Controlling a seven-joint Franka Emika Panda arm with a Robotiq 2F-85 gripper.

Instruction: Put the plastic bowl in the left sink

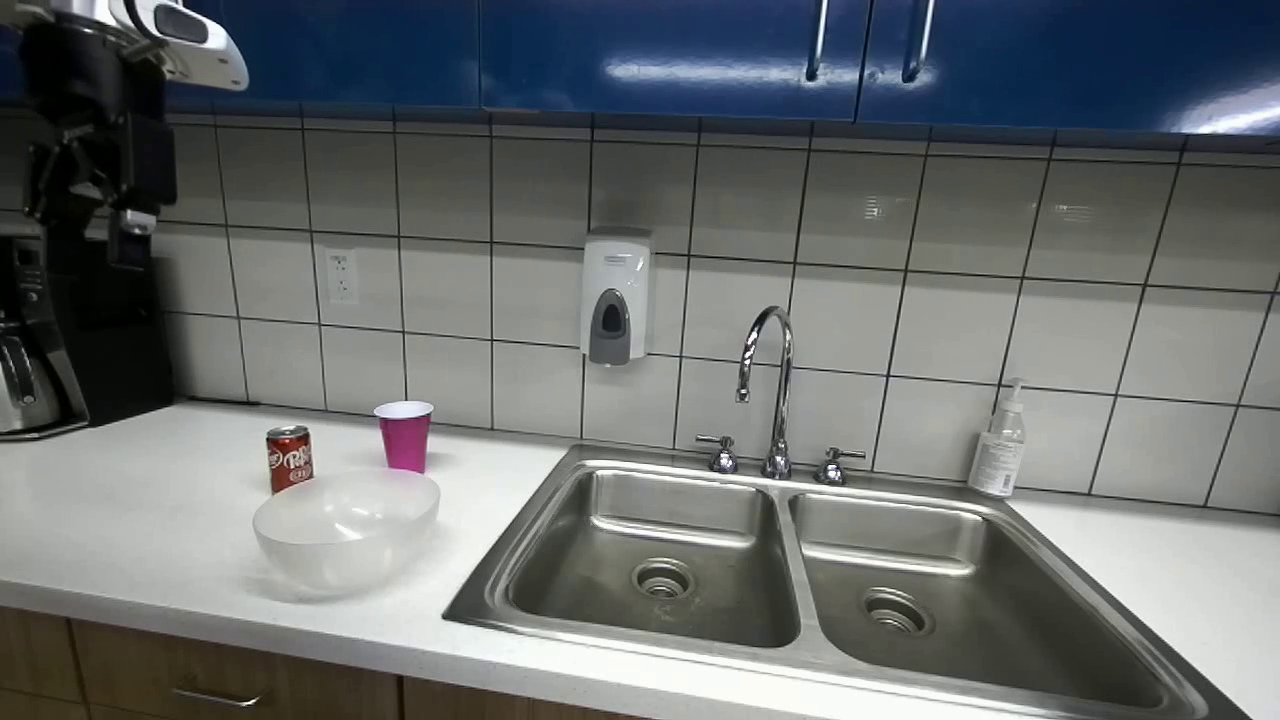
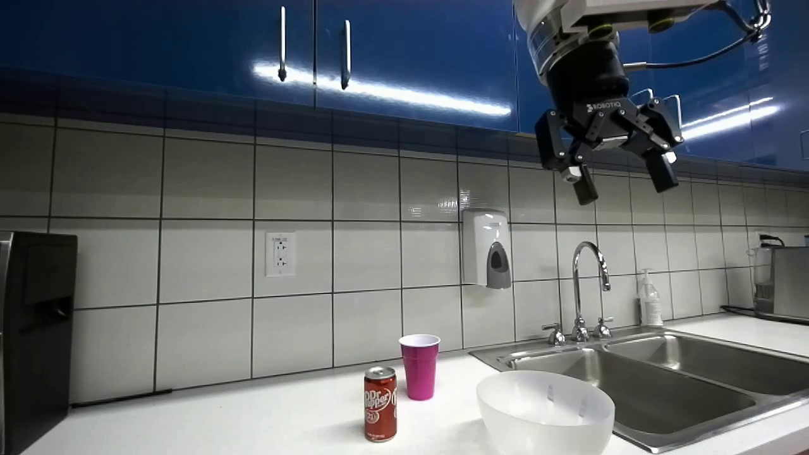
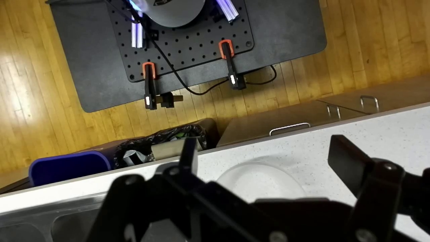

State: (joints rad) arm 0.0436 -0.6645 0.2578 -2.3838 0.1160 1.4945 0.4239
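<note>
Okay, so the gripper (image 2: 626, 184) hangs spread wide, well above the plastic bowl (image 1: 347, 535). Down looks like the move, with the left sink (image 1: 645, 535) near the bowl.

The robot's arm (image 2: 632, 11) is white, with two dark round spots (image 2: 600, 31) on it. Next comes a shiny grey band (image 2: 547, 40), then a fat, round black wrist (image 2: 588, 72). The gripper (image 2: 624, 184) is black too, and white letters (image 2: 605, 105) on it spell ROBOTIQ. Little round screws (image 2: 579, 158) dot it. Its fingers (image 2: 661, 174) look like flat black sticks, each with a shiny silver bit (image 2: 571, 174) close by. A thin, curvy, dark cable (image 2: 695, 64) has a silver end (image 2: 634, 66).
</note>
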